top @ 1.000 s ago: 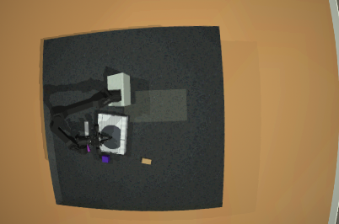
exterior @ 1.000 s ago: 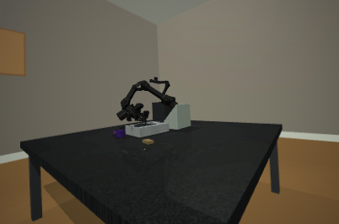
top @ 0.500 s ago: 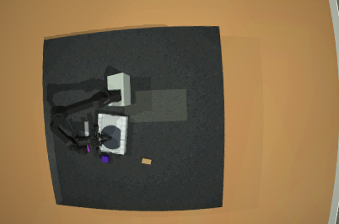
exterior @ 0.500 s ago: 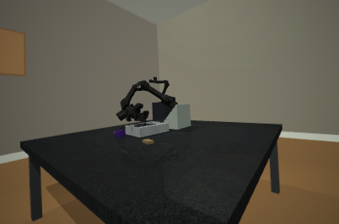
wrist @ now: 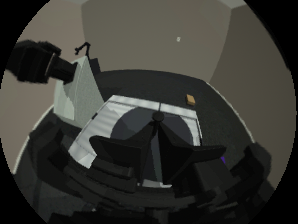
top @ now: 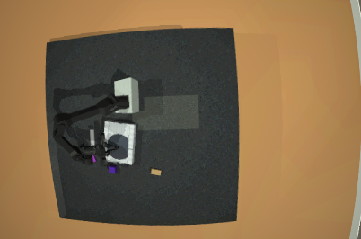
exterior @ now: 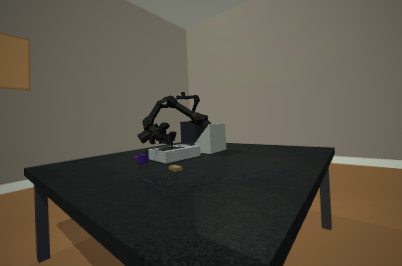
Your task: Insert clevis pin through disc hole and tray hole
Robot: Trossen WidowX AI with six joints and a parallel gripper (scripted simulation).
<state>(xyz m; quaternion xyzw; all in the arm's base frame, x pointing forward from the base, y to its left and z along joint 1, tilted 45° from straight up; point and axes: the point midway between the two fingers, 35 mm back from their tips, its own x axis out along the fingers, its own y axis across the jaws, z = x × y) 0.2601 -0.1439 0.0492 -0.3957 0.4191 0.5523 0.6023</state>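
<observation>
1. Gripper [top: 118, 147] [exterior: 172, 144] [wrist: 156, 123] tips pinch the pin [wrist: 158, 116], its round head showing on top.
2. The pin is over the big gray disc [top: 120, 140] [wrist: 126, 125]; maybe partly in the hole, too dark to tell.
3. The disc lies in the white tray [top: 134, 130] [exterior: 175, 155] [wrist: 82, 145].

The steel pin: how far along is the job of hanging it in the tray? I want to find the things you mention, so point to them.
Done: the round, dark-headed steel pin [wrist: 158, 116] is gripped in the black jaws [top: 118, 147] [exterior: 173, 143], over the flat grey disc [top: 118, 140] [wrist: 126, 124] inside the white rimmed tray [top: 134, 130] [exterior: 175, 155] [wrist: 82, 145]. In hand: placing it. Left: release, retreat.
</observation>
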